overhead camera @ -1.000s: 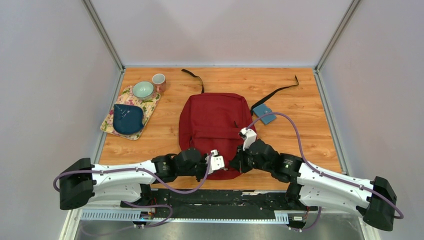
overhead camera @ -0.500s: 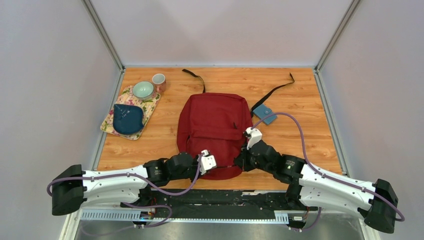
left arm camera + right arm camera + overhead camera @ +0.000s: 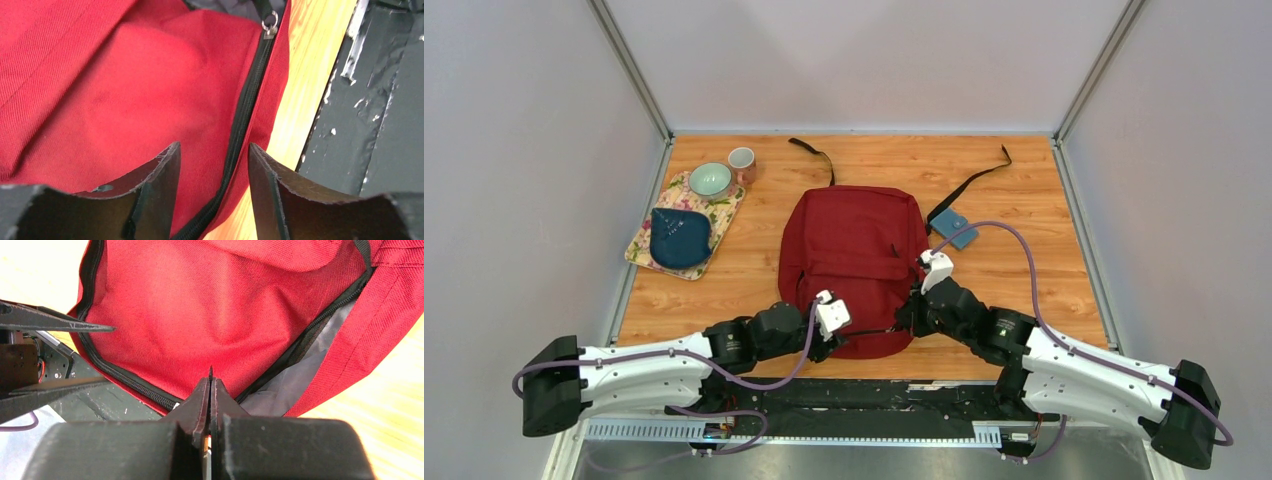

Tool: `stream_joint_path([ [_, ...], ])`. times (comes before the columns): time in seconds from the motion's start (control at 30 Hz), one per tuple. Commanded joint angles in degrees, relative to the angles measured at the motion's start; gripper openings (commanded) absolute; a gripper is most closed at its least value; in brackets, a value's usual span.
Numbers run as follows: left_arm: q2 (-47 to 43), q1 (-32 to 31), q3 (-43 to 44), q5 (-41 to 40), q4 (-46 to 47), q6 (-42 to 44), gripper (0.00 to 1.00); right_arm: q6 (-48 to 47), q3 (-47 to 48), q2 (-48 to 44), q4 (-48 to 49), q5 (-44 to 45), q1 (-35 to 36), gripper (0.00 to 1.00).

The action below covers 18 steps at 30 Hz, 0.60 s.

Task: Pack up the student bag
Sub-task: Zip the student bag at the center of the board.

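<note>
The student bag point(image 3: 854, 250) is a dark red backpack lying flat in the middle of the table, also seen close up in the left wrist view point(image 3: 125, 90) and the right wrist view point(image 3: 225, 315). My left gripper point(image 3: 844, 338) point(image 3: 215, 145) is open at the bag's near edge, straddling the black zipper point(image 3: 245, 110) and gripping nothing. The metal slider point(image 3: 269, 25) sits further along that zipper. My right gripper point(image 3: 904, 322) point(image 3: 210, 375) is shut on a thin black zipper pull. To its right the zip gapes and shows grey lining point(image 3: 295, 385).
A teal wallet point(image 3: 950, 224) lies beside the bag's right shoulder. At the far left, a floral tray point(image 3: 727, 205) holds a dark blue pouch point(image 3: 679, 238) and a green bowl point(image 3: 710, 180), with a mug point(image 3: 742, 162) behind. Black straps point(image 3: 984, 180) trail toward the back. The black base rail point(image 3: 874, 395) borders the near edge.
My left gripper let go of the bag's near edge, opened and drew back to the left. My right gripper stayed shut and shifted slightly right and away.
</note>
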State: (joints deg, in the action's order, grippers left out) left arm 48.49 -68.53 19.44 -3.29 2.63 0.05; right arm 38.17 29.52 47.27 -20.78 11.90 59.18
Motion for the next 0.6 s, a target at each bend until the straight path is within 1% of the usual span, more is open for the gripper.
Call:
stream_joint_path([
  [0.0,3.00,0.07,3.22,2.93,9.92,-0.23,0.61,0.23,1.42,-0.77,1.79,0.15,-0.29,0.00],
  [0.03,3.97,0.15,3.93,4.24,11.50,-0.14,0.62,0.24,1.33,-0.77,1.96,-0.03,-0.29,0.00],
  [0.2,11.34,-0.02,8.67,9.43,13.27,-0.14,0.64,0.32,0.81,-2.09,1.79,-0.74,-0.29,0.00],
  [0.27,13.02,-0.11,9.56,10.49,14.06,-0.14,0.67,0.41,0.54,-2.88,1.79,-0.65,-0.29,0.00],
  [0.37,16.19,-0.37,10.44,13.39,15.47,-0.14,0.68,0.50,0.19,-3.49,1.88,-0.56,-0.29,0.00],
  [0.43,19.09,-0.37,11.67,14.80,14.34,-0.14,0.68,0.59,0.01,-3.58,1.88,-0.48,-0.29,0.00],
  [0.5,21.98,-0.64,13.51,15.24,12.06,-0.14,0.65,0.67,-0.07,-3.76,1.79,-0.56,-0.29,0.00],
  [0.57,23.49,-1.25,14.04,15.51,11.43,-0.23,0.59,0.85,-0.34,-4.02,1.79,-0.39,-0.29,0.00],
])
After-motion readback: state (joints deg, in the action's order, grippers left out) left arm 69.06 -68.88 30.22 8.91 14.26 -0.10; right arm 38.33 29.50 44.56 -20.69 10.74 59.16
